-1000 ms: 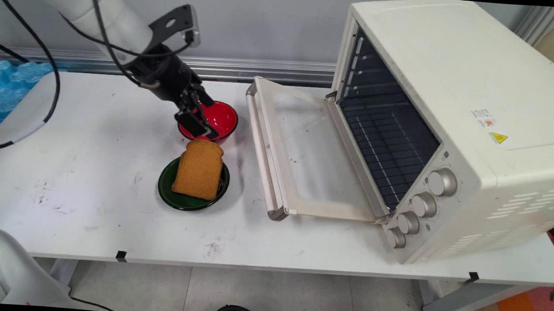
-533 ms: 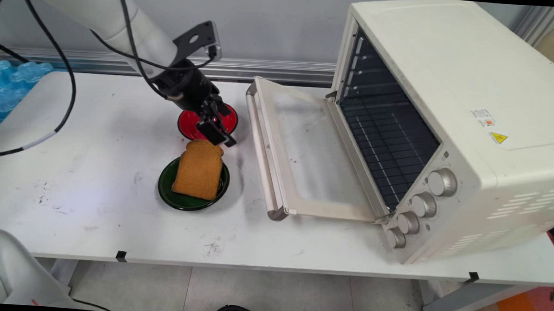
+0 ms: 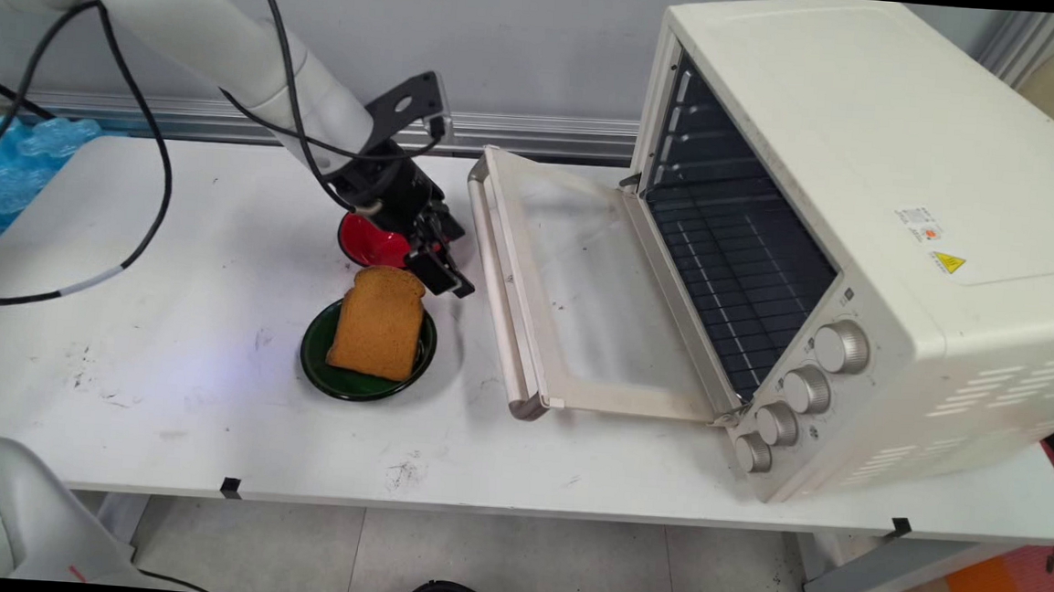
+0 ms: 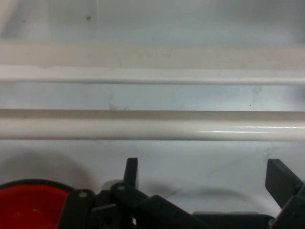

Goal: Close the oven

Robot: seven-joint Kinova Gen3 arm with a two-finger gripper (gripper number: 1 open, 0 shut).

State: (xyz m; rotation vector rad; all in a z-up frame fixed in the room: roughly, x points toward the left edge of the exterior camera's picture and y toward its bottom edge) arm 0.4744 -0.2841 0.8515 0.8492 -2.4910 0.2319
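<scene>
Pincer gapes, half hiding the red bowl.

Place: a robotics lab set up as a mock kitchen.
Bench: plain white table on metal legs, scuffed, with black tape marks along its near edge.
Robot: white arm trailing black cables.
Kitchen props: toaster oven, bread slice on a green plate, red bowl.
Surroundings: bare grey wall, tiled floor.
</scene>
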